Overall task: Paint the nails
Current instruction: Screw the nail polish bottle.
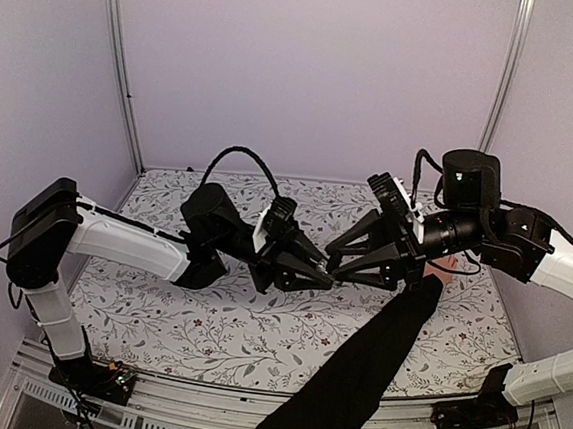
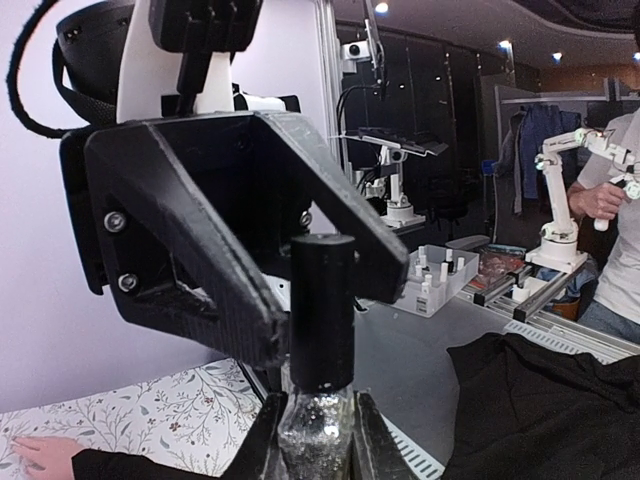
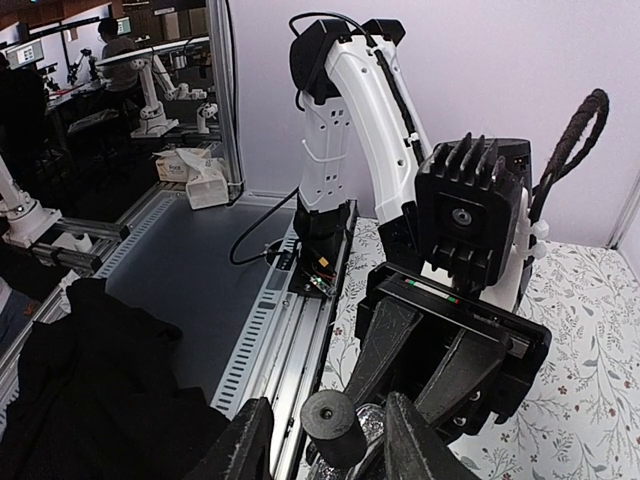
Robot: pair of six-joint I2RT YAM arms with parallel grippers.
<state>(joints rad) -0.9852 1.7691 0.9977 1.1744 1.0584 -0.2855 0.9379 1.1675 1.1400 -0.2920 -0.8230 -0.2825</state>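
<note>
Only one bottle between left claw and right claw; one hand.

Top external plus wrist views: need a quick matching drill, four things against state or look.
Things:
1. left claw
2. right claw
3. hand
4. table

States:
A. floral print surface
B. fingers apart, one on each side of the black cap
C. shut on the glass body of the bottle
D. bare, lying on the table, black sleeve behind it

Pairs: 1-C, 2-B, 3-D, 4-A
</note>
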